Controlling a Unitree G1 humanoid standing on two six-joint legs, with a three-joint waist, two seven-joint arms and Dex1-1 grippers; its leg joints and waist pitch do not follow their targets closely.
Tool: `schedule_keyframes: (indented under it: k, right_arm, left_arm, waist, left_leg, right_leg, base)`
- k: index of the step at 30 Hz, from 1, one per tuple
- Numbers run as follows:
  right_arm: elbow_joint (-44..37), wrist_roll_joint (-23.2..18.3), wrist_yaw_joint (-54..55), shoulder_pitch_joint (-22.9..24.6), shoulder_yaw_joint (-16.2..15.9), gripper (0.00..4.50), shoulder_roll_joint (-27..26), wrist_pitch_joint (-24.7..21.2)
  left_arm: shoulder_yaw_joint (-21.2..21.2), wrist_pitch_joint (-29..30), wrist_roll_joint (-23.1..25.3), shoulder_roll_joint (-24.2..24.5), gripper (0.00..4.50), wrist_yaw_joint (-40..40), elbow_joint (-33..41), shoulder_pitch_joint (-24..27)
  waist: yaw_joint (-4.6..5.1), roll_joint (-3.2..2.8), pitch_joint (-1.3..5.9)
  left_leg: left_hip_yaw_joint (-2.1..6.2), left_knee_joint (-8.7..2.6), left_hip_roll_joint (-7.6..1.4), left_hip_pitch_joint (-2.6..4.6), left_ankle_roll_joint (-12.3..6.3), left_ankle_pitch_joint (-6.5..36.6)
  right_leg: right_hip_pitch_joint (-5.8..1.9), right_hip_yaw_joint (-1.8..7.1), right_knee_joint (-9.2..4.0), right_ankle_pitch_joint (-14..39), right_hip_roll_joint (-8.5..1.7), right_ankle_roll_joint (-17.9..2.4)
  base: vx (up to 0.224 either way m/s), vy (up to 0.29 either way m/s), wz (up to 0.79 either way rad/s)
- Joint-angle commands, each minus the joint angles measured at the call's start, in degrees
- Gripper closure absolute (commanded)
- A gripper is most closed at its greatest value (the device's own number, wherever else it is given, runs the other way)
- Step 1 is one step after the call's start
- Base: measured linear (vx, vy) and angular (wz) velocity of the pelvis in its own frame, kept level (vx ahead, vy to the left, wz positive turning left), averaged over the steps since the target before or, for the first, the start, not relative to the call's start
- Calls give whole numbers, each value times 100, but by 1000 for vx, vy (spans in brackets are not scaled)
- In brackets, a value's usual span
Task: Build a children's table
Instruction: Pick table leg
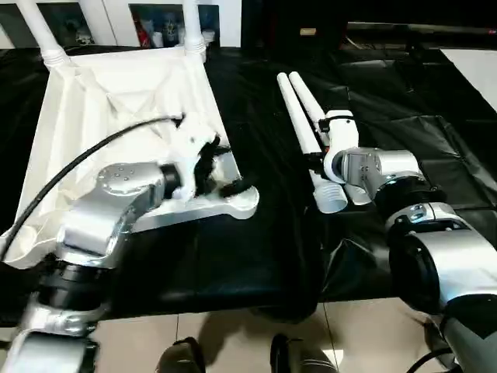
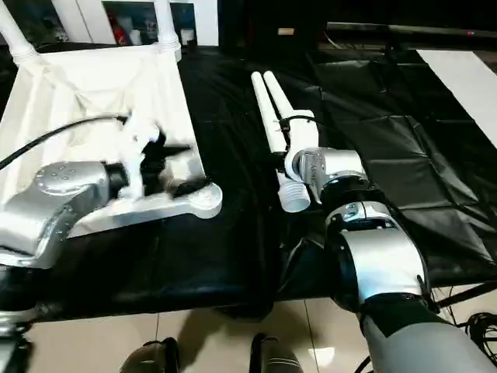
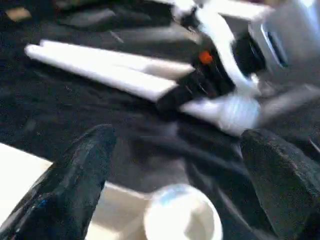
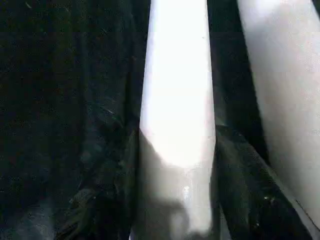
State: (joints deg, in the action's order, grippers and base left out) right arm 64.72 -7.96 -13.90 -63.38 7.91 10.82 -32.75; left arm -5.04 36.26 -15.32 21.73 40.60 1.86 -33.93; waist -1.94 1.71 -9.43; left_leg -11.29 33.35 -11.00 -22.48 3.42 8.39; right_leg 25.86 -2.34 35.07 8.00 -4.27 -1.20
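The right hand [image 4: 177, 220] has its fingers around one loose leg [image 4: 177, 100] on the black worktop [image 1: 256, 256]. The left hand [image 1: 213, 167] is open above the upturned tabletop [image 1: 116, 101]. The leg looks light, stiff and smooth; a mid-shaft grip seems best.

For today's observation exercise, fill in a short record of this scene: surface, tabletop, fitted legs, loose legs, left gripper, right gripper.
surface: black sheet
tabletop: white tabletop lying underside up
fitted legs: two legs standing in the far corner sockets
loose legs: two loose legs lying side by side on the sheet
left gripper: left gripper open over the near corner socket
right gripper: right gripper with black fingers either side of one loose leg
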Motion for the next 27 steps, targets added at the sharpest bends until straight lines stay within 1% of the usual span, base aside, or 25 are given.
schedule_keyframes:
  k: [1,2,3,4,6,7,8,9,10,11,12,13,14,15,16,17,18,19,20,21,22,24,25,26,27]
  right_arm:
    - [-474,-349,-209,172,266,269,-104,340]
    - [-681,-453,-294,230,341,270,-137,459]
    - [-1124,-679,-537,397,469,270,-212,616]
    - [-1447,-792,-717,532,484,270,-254,595]
    - [-2228,-1114,-1075,865,527,270,-353,367]
    - [-2628,-1290,-1213,1039,544,270,-397,164]
    - [-3006,-1447,-1328,1215,537,270,-425,3]
    - [-3529,-1641,-1502,1474,480,270,-443,-159]
    - [-3960,-1782,-1662,1698,404,270,-450,-238]
    - [-4483,-1943,-1868,1989,285,270,-445,-254]
    - [-4762,-2027,-1980,2148,216,270,-441,-250]
    - [-5125,-2111,-2063,2357,111,270,-417,-263]
    - [-5517,-2201,-2107,2584,11,270,-397,-285]
    - [-5849,-2267,-2076,2774,-57,270,-389,-314]
    - [-6053,-2273,-2058,2886,-119,270,-379,-285]
    - [-6189,-2273,-2049,2961,-161,270,-372,-266]
    - [-6319,-2232,-2053,3031,-209,270,-357,-268]
    - [-6477,-2142,-2052,3125,-287,270,-339,-252]
    - [-6582,-2062,-2044,3184,-333,270,-324,-257]
    - [-6677,-2008,-2018,3234,-359,270,-334,-280]
    - [-6725,-1926,-1998,3262,-410,270,-326,-249]
    - [-6822,-1897,-1974,3312,-446,270,-314,-269]
    - [-6965,-1737,-1906,3384,-587,270,-258,-245]
    - [-6965,-1737,-1906,3384,-587,270,-258,-245]
    - [-7033,-1690,-1795,3411,-632,270,-264,-232]
  left_arm:
    - [321,145,-226,-225,0,-282,-177,-146]
    - [405,139,-313,-329,0,-331,-241,-178]
    - [536,209,-436,-494,0,-443,-338,-225]
    - [616,321,-506,-588,0,-533,-364,-244]
    - [820,598,-764,-816,0,-668,-352,-260]
    - [920,770,-943,-928,0,-676,-323,-264]
    - [979,922,-1058,-1015,0,-704,-296,-288]
    - [1135,1206,-1365,-1178,0,-767,-288,-345]
    - [1248,1401,-1566,-1306,0,-839,-285,-400]
    - [1353,1525,-1696,-1439,0,-960,-321,-485]
    - [1409,1582,-1758,-1510,0,-1030,-346,-533]
    - [1546,1548,-1806,-1616,0,-1200,-467,-646]
    - [1758,1517,-1899,-1751,0,-1428,-624,-791]
    - [1997,1524,-2056,-1876,0,-1640,-771,-936]
    - [2132,1534,-2235,-1941,0,-1697,-830,-1026]
    - [2218,1542,-2357,-1982,0,-1726,-863,-1085]
    - [2284,1584,-2472,-2021,0,-1748,-852,-1127]
    - [2358,1640,-2665,-2077,0,-1722,-803,-1181]
    - [2409,1698,-2789,-2124,0,-1714,-759,-1207]
    - [2431,1778,-2853,-2159,0,-1717,-715,-1227]
    - [2358,1813,-2783,-2154,0,-1678,-673,-1204]
    - [2330,1872,-2748,-2151,0,-1683,-634,-1191]
    - [2234,1939,-2593,-2137,0,-1748,-603,-1142]
    - [2234,1939,-2593,-2137,29,-1748,-603,-1142]
    - [2155,1929,-2433,-2129,29,-1878,-625,-1116]
  waist:
    - [-16,-9,576]
    - [-20,-2,596]
    - [-34,-5,591]
    - [-39,18,605]
    - [-46,20,633]
    - [-46,23,621]
    - [-70,28,621]
    - [-86,24,623]
    - [-103,21,636]
    - [-121,17,632]
    - [-155,13,614]
    - [-157,12,603]
    - [-167,29,595]
    - [-172,12,585]
    - [-183,20,572]
    - [-172,16,574]
    - [-170,-17,574]
    - [-155,0,573]
    - [-166,-7,578]
    - [-173,-25,582]
    - [-163,-9,584]
    - [-166,-18,592]
    - [-167,-15,597]
    - [-167,-15,597]
    - [-170,-17,604]
  left_leg:
    - [35,-295,-91,96,-31,1201]
    - [40,-287,-91,80,-93,1095]
    - [31,-286,-86,87,-140,1059]
    - [30,-279,-93,77,-299,886]
    - [34,-265,-103,80,-464,695]
    - [24,-269,-94,79,-510,660]
    - [24,-263,-97,80,-569,580]
    - [18,-260,-100,82,-598,546]
    - [26,-257,-108,88,-611,564]
    - [27,-257,-116,96,-603,629]
    - [17,-256,-125,112,-570,789]
    - [34,-265,-130,102,-545,851]
    - [40,-275,-117,106,-483,968]
    - [46,-281,-113,98,-431,1016]
    - [50,-287,-110,120,-347,1152]
    - [77,-299,-101,80,-249,1192]
    - [91,-306,-97,74,-194,1214]
    - [79,-299,-89,68,-179,1219]
    - [74,-292,-81,83,-171,1227]
    - [78,-292,-79,72,-164,1189]
    - [79,-292,-75,58,-195,1179]
    - [86,-293,-78,56,-200,1157]
    - [85,-291,-85,63,-204,1104]
    - [85,-291,-85,63,-204,1104]
    - [92,-294,-97,55,-216,1001]
  right_leg:
    - [-413,221,-342,1182,-247,-1195]
    - [-434,220,-328,1071,-259,-1215]
    - [-427,222,-341,1022,-256,-1216]
    - [-442,216,-309,770,-241,-1279]
    - [-444,208,-284,532,-243,-1378]
    - [-452,207,-290,476,-221,-1406]
    - [-456,211,-281,390,-221,-1437]
    - [-450,207,-283,371,-217,-1473]
    - [-447,202,-289,403,-228,-1494]
    - [-430,197,-309,524,-234,-1503]
    - [-413,199,-356,741,-232,-1421]
    - [-411,195,-361,894,-250,-1386]
    - [-407,182,-408,1215,-242,-1246]
    - [-410,183,-427,1360,-252,-1178]
    - [-383,178,-469,1644,-254,-1070]
    - [-409,165,-466,1834,-263,-974]
    - [-397,160,-470,1948,-269,-894]
    - [-391,163,-485,1957,-257,-858]
    - [-378,166,-497,1958,-254,-832]
    - [-380,168,-482,1898,-248,-822]
    - [-379,165,-489,1865,-246,-814]
    - [-387,164,-486,1843,-245,-786]
    - [-384,167,-479,1744,-245,-780]
    - [-384,167,-479,1744,-245,-780]
    - [-393,170,-457,1539,-239,-789]
  base:
    - [0,0,0]
    - [0,0,0]
    - [0,0,0]
    - [0,0,0]
    - [0,0,0]
    - [0,0,0]
    - [0,0,0]
    - [0,0,0]
    - [0,0,0]
    - [0,0,0]
    - [0,0,0]
    - [0,0,0]
    - [0,0,0]
    - [0,0,0]
    - [0,0,0]
    - [0,0,0]
    - [0,0,0]
    - [0,0,0]
    - [0,0,0]
    - [0,0,0]
    - [0,0,0]
    - [0,0,0]
    - [0,0,0]
    - [0,0,0]
    - [0,0,0]
